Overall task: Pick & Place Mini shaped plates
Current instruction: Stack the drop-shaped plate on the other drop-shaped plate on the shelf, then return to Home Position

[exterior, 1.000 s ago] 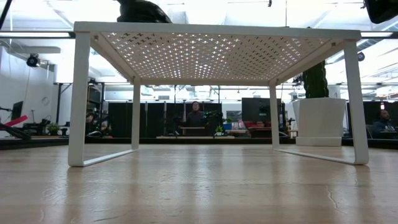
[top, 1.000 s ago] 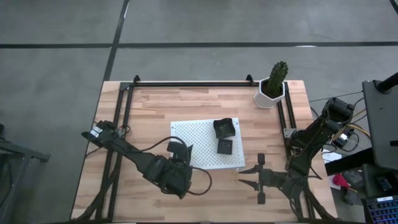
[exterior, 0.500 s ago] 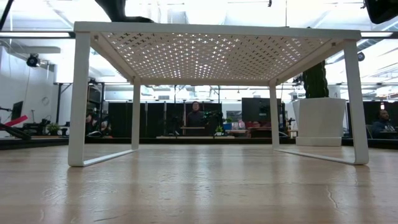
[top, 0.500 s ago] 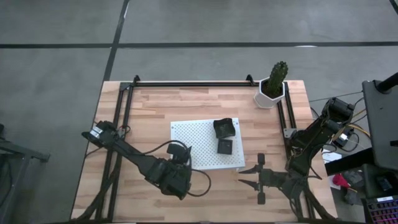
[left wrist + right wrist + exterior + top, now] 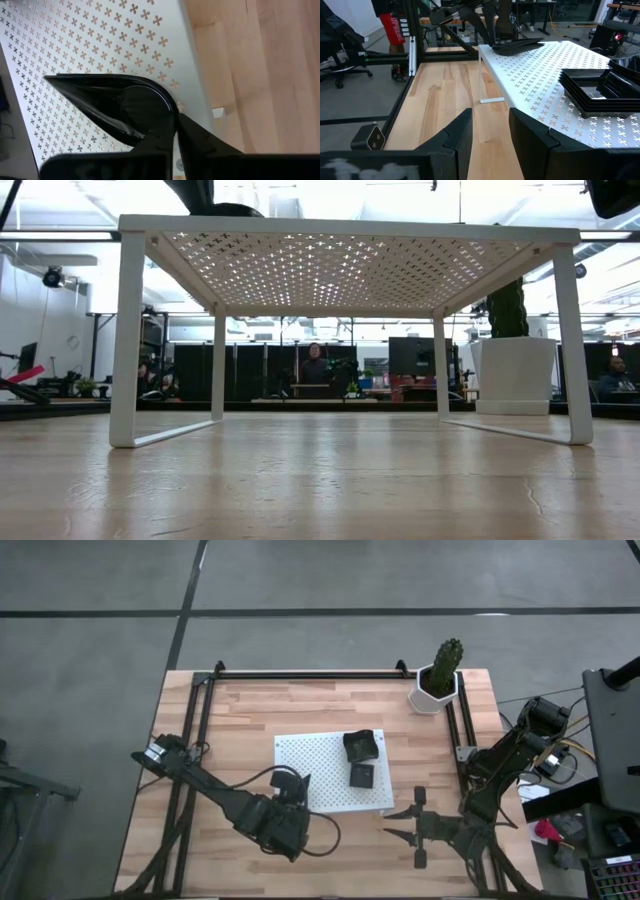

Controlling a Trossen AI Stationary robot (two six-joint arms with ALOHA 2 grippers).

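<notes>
Held dish: the left gripper [image 5: 175, 131] has its two dark fingers pinched on the rim of a glossy black teardrop-shaped mini plate [image 5: 120, 107], at its rounded end.
Long axis: the teardrop's pointed tip runs away from the fingers, inward over the board; the rounded end sits at the board's near-left corner.
Height: in the right wrist view the teardrop-shaped mini plate [image 5: 517, 45] looks level and very close to the board surface; whether it touches I cannot tell.
Carrier: a white perforated metal board on thin legs [image 5: 320, 762], a raised shelf in the middle of the pale wooden worktop [image 5: 240, 720].
Other dishes: a stack of square black mini plates with raised rims [image 5: 361, 746] at the board's far-right corner, and a smaller square black dish [image 5: 361, 776] just in front of it toward the near-right edge.
Nearer arm: the left one, plainly; the right gripper [image 5: 418, 827] waits off the board's near-right corner, fingers partly open and empty.
Coming move, my guess: let go and draw back along the axis.
Textures: dishes smooth and shiny; board matt with clover-shaped holes.
Bystander: white hexagonal pot with a green cactus [image 5: 438, 680] at the worktop's far-right corner.
</notes>
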